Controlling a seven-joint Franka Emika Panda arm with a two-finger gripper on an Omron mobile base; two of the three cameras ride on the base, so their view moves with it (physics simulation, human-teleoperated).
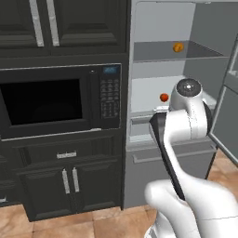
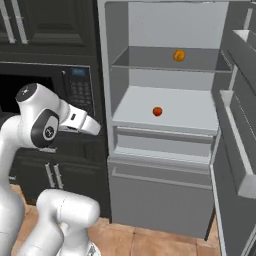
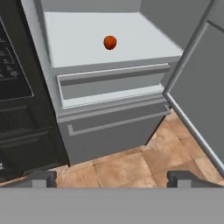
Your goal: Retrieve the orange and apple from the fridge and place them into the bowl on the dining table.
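Orange (image 2: pixel 179 55): small yellow-orange ball, plain, on upper shelf of open fridge (image 2: pixel 165 125), toward the right and back; seen in both base views, out of frame in hand view. Apple (image 3: pixel 110 42): redder, darker ball, alone on the wider lower shelf, near its middle, well apart from the orange above. Both fruits resting on pale grey shelf surfaces, touching nothing else. Below the apple's shelf: a shallow drawer, then a taller bottom drawer with a long bar handle, clearest in hand view. Fridge door (image 2: pixel 240 150) swung wide to the right, shelved inside visible in right base view. Gripper (image 3: pixel 111 179) with fingers spread wide, holding nothing, tips dark at bottom of hand view, over tan tiled floor (image 3: pixel 127 166), well short of the fridge front. Black microwave (image 1: pixel 60 100) with keypad left of fridge, full face in left base view, just its keypad edge in hand view. Dark cabinets (image 1: pixel 69 181) above and below the microwave.
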